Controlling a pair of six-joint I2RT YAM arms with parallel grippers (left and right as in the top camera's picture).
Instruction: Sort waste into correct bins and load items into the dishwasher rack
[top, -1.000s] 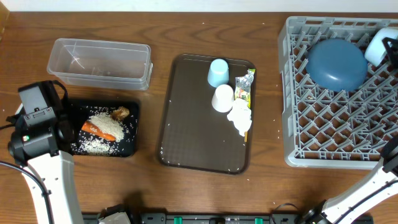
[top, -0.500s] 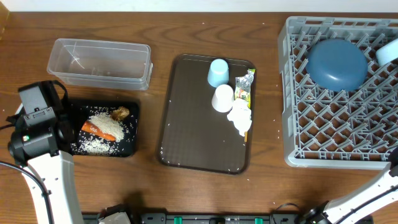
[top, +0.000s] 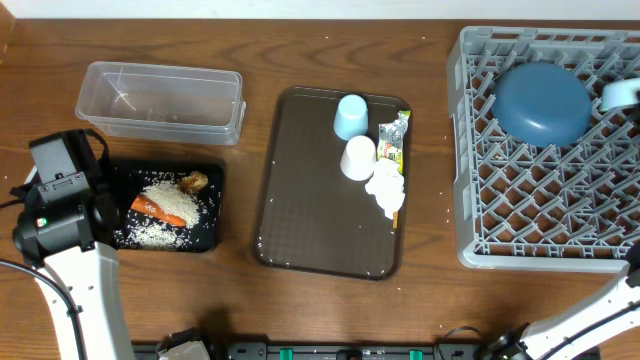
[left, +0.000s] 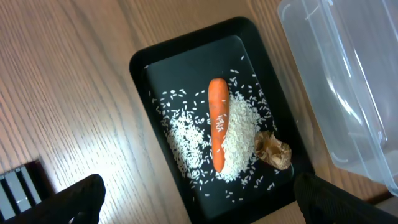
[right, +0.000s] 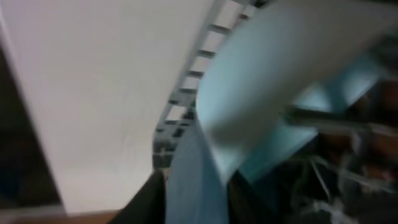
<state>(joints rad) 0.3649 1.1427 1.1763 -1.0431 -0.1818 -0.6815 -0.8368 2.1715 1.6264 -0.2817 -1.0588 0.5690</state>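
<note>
Setting: robot lab bench staged as kitchen. You have a wood-grain table (top: 300, 50), white robot arm (top: 85, 290), grey dishwasher rack (top: 468, 200), brown serving tray (top: 310, 200).

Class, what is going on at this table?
A two-armed robot is clearing up. The large round blue dish lies in the grey plastic lattice rack, a white bowl at its right edge. An orange carrot and white rice grains lie in the shallow black tray below the open left gripper. A small light-blue cup and small white cup wait on the dark brown serving tray.

table (top: 300, 300): wood grain | tub (top: 160, 100): clear plastic | rack (top: 540, 200): grey plastic
</note>
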